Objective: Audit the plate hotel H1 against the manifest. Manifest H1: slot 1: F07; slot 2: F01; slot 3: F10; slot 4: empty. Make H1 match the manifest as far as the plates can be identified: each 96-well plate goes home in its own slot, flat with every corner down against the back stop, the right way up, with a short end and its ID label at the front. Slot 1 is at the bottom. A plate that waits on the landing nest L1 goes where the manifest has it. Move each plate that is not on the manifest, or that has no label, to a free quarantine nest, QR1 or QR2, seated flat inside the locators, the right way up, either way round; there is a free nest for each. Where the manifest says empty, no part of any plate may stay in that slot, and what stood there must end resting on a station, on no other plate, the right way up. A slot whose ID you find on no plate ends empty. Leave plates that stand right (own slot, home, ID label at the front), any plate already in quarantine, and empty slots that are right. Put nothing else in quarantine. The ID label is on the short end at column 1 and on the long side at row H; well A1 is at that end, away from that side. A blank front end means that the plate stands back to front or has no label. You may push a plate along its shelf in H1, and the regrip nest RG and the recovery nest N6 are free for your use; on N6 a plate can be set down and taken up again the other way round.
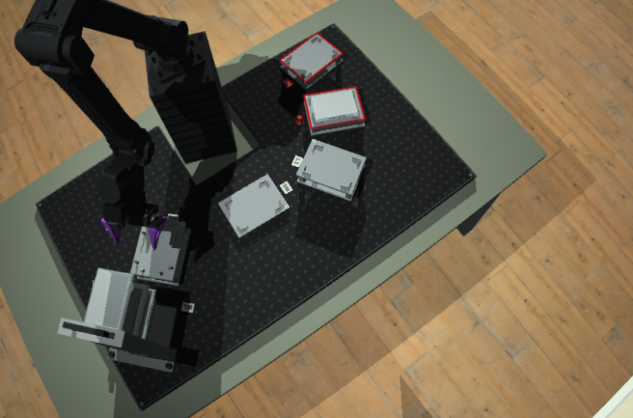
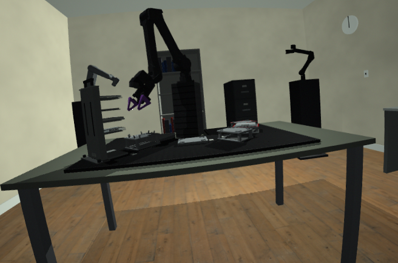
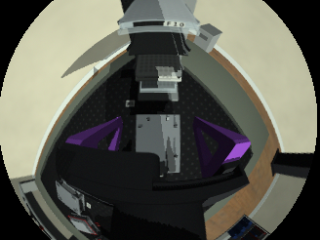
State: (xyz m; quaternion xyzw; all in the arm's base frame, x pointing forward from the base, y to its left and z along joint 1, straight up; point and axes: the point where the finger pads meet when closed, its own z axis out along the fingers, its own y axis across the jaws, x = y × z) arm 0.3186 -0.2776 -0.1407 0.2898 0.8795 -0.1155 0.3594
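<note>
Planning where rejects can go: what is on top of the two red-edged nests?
The nearer red-edged nest carries a pale plate inside its border. The farther red-edged nest shows only a flat grey top, seemingly free. Any label on the plate is not readable.

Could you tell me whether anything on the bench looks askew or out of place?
Nothing stands out: the plate in the red-framed nest sits square, and the open gripper holds nothing.

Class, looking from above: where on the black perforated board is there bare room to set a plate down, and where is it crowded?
Bare board lies right of the grey nests, toward the far edge. It is crowded around the plate hotel and open gripper.
</note>
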